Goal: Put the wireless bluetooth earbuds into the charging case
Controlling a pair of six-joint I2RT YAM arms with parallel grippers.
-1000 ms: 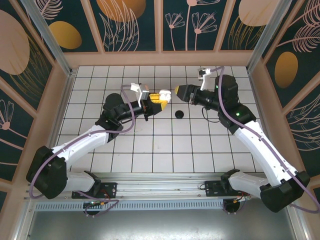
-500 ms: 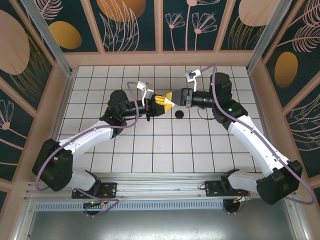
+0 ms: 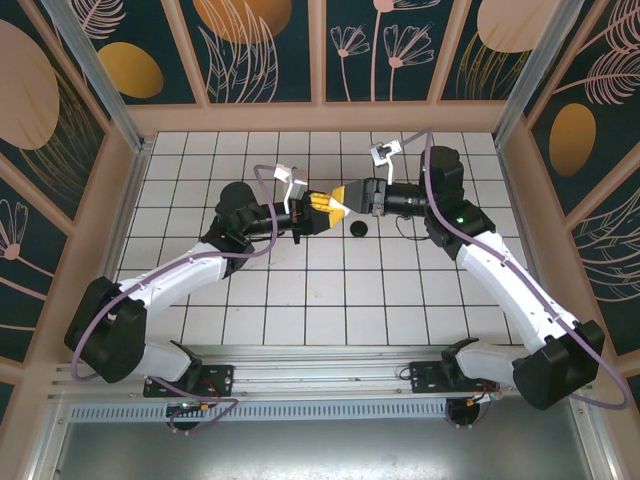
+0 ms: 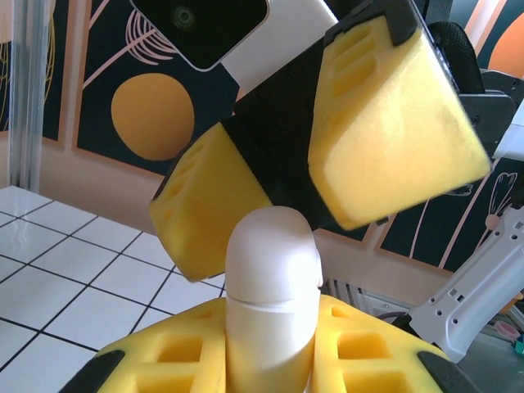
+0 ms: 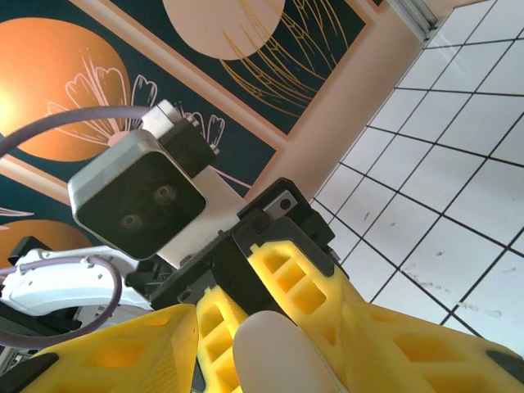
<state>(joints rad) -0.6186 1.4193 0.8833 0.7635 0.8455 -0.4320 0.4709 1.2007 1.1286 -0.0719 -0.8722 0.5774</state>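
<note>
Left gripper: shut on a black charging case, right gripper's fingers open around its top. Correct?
No, the charging case in the left gripper is white, not black; the left wrist view shows it. The right gripper does stand open around its top.

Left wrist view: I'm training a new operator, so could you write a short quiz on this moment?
1. True or false: the left gripper is shut on the white case.
2. What lies on the tiles near the grippers? A) a black round object B) a spoon C) a red cup
3. Fill in: the right gripper has its jaws ____ around the case's top.
Key: 1 true; 2 A; 3 open.
</note>
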